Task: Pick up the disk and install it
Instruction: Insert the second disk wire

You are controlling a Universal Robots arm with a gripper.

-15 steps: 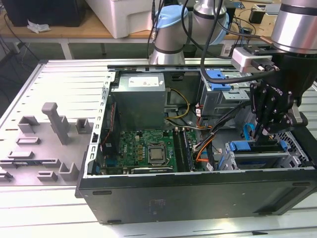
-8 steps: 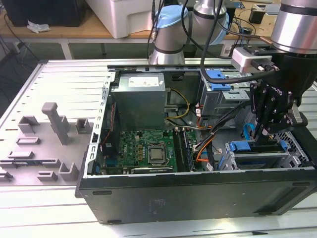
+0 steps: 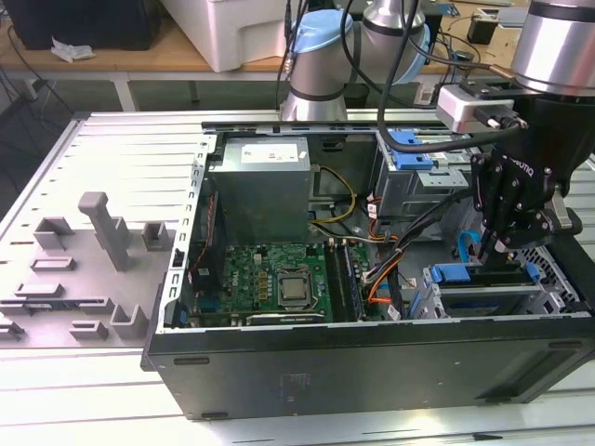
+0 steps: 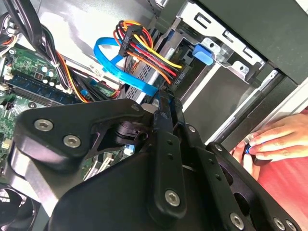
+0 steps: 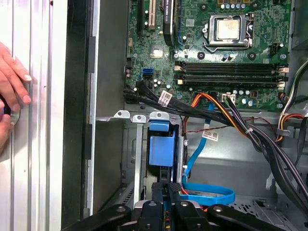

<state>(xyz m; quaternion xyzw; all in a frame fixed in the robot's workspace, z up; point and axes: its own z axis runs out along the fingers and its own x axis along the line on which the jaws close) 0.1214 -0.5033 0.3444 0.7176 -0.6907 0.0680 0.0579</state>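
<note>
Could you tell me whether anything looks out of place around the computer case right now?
Yes: a person's hand rests on the table just outside the case wall, close to the gripper working at the blue drive carrier.

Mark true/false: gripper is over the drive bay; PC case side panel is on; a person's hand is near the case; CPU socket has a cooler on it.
1. The gripper is at the drive bay, above the blue carrier. True.
2. The side panel of the case is on. False: it is open, with the motherboard exposed.
3. A hand rests beside the case. True.
4. The CPU socket carries a cooler. False: it is bare.
</note>
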